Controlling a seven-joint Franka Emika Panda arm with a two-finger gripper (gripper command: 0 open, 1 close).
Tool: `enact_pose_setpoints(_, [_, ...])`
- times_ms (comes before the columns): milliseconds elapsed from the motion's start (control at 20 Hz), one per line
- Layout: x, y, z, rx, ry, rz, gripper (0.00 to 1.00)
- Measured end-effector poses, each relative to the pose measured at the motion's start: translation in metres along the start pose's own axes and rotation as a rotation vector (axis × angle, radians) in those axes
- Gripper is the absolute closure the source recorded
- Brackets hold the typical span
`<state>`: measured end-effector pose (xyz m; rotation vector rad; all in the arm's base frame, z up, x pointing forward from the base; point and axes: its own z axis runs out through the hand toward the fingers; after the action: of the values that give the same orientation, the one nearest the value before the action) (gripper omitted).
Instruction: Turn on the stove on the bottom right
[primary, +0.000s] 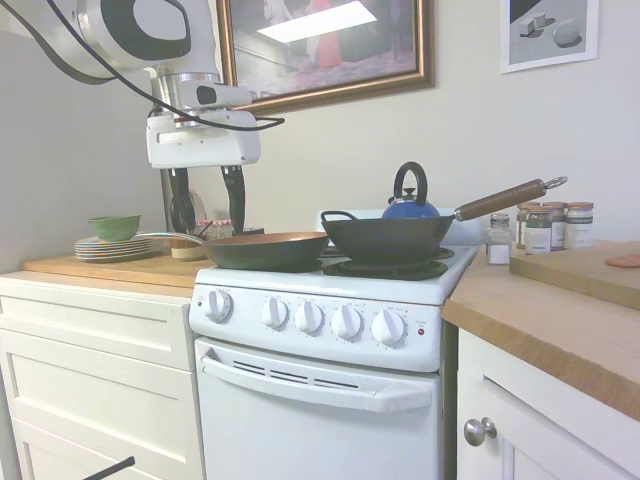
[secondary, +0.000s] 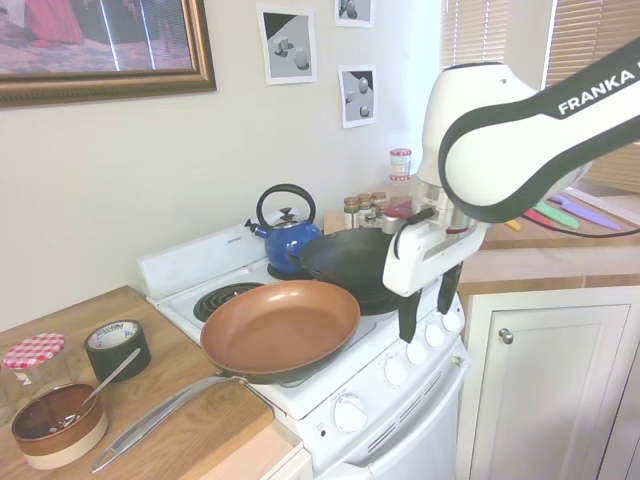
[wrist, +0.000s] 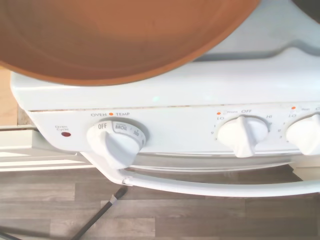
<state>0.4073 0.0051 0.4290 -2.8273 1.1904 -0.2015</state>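
The white stove (primary: 330, 400) stands between two counters, with five round white knobs (primary: 309, 317) along its front panel and a small red light (primary: 421, 331) at the right end. My gripper (primary: 208, 230) hangs open and empty in the air, above and in front of the stove's left end. The second exterior view shows the gripper (secondary: 425, 322) above the row of knobs (secondary: 396, 370), touching none. In the wrist view, the oven temperature knob (wrist: 116, 142) points to OFF, with a burner knob (wrist: 242, 135) beside it. A black wok (primary: 385, 238) sits on the front right burner (primary: 385, 268).
A copper frying pan (primary: 268, 248) sits on the front left burner, its handle over the left counter (primary: 110, 268). A blue kettle (primary: 410, 207) stands at the back. Plates with a green bowl (primary: 114, 226), a jar (secondary: 30, 355), tape (secondary: 117, 345) and spice jars (primary: 548, 226) are on the counters.
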Motion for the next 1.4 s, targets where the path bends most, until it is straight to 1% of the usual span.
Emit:
enact_pose_setpoints(100, [0.001, 0.001, 0.002, -0.004, -0.003, 0.002, 0.00])
enact_pose_setpoints(250, [0.005, 0.004, 0.002, -0.019, 0.008, -0.003, 0.00])
enact_pose_setpoints(500, [0.019, 0.013, 0.010, -0.054, 0.012, 0.007, 0.00])
enact_pose_setpoints(800, [0.056, 0.027, 0.034, -0.091, -0.013, 0.058, 0.00])
enact_pose_setpoints(1200, [0.108, 0.045, 0.068, -0.137, -0.049, 0.089, 0.00])
enact_pose_setpoints(1250, [0.115, 0.046, 0.071, -0.141, -0.053, 0.092, 1.00])
enact_pose_setpoints(1400, [0.131, 0.045, 0.077, -0.148, -0.054, 0.096, 1.00])
